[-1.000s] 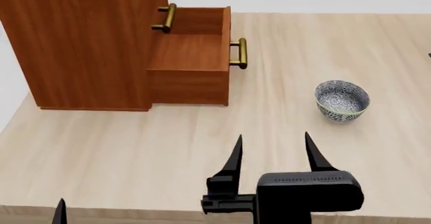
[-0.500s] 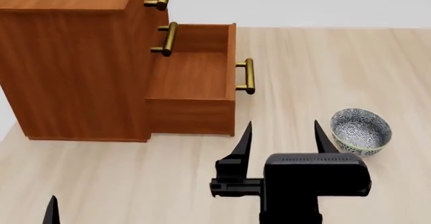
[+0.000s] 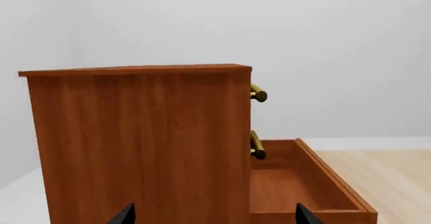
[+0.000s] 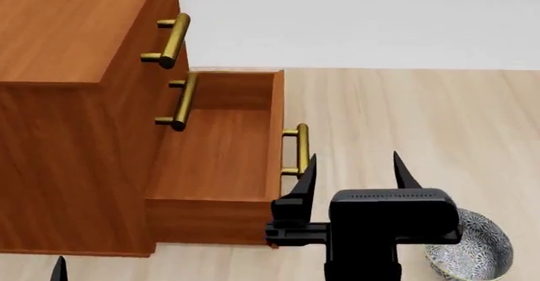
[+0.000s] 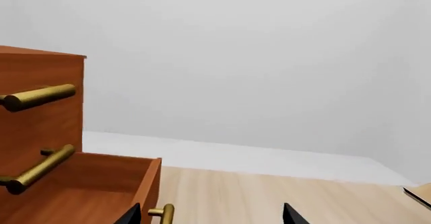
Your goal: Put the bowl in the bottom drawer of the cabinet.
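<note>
Right hand agape beside bowl

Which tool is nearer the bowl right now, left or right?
Right. The right tool hangs open just above and left of the bowl in the head view, its wrist partly covering it. The left tool only shows a fingertip at the far lower-left corner.

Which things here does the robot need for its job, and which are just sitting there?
Needed:
- bowl
- bottom drawer, pulled open
- cabinet
- right pincer, open and empty

Just there:
- two upper drawer handles
- table
</note>
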Robot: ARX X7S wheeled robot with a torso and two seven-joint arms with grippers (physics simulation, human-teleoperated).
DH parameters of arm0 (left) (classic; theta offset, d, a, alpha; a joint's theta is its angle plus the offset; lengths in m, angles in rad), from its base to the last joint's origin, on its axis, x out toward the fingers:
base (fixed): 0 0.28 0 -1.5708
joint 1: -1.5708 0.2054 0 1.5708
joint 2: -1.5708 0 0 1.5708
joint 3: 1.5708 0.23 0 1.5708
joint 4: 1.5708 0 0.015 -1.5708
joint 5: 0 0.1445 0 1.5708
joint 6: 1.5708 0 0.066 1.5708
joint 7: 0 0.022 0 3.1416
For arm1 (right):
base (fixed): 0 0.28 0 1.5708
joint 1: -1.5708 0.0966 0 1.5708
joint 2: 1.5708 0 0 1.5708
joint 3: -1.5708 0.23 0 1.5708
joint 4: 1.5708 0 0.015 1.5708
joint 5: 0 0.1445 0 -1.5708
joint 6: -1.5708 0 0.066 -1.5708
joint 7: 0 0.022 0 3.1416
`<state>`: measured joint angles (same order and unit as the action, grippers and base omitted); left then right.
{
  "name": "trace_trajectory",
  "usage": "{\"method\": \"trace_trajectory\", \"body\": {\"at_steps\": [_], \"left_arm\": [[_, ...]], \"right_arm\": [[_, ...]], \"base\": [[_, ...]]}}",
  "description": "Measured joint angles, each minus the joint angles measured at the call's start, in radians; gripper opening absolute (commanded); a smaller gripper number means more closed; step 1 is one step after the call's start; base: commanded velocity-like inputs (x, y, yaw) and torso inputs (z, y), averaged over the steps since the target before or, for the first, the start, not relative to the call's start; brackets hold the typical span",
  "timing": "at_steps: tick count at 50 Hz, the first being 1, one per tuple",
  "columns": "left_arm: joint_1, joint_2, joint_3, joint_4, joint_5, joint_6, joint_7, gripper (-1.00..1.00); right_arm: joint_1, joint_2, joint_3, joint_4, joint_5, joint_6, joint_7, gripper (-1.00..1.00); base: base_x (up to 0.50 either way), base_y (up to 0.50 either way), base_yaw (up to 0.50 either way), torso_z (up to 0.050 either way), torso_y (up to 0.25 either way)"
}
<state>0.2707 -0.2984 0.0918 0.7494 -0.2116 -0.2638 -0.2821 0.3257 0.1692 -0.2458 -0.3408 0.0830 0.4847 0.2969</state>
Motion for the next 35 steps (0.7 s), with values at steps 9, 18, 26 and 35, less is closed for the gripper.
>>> {"method": "trace_trajectory", "body": {"at_steps": [9, 18, 26, 35], "left_arm": [[0.056, -0.004, -0.003, -0.002, 0.002, 0.048, -0.003, 1.00], [0.095, -0.006, -0.010, -0.010, -0.003, 0.092, -0.006, 1.00], [0.110, -0.009, -0.015, -0.014, -0.012, 0.108, -0.010, 1.00], [0.117, -0.013, -0.016, -0.016, -0.018, 0.117, -0.014, 1.00]], "right_arm": [[0.005, 0.002, -0.006, 0.008, 0.004, -0.001, 0.006, 1.00], [0.008, 0.005, -0.012, 0.011, 0.007, -0.002, 0.011, 1.00], [0.007, 0.008, -0.016, 0.010, 0.012, -0.001, 0.015, 1.00], [0.009, 0.012, -0.025, 0.011, 0.012, 0.000, 0.020, 1.00]], "base": [[0.50, -0.06, 0.00, 0.000, 0.002], [0.50, -0.07, 0.00, 0.000, 0.001], [0.50, -0.06, 0.00, 0.000, 0.000], [0.50, 0.02, 0.00, 0.000, 0.000]]}}
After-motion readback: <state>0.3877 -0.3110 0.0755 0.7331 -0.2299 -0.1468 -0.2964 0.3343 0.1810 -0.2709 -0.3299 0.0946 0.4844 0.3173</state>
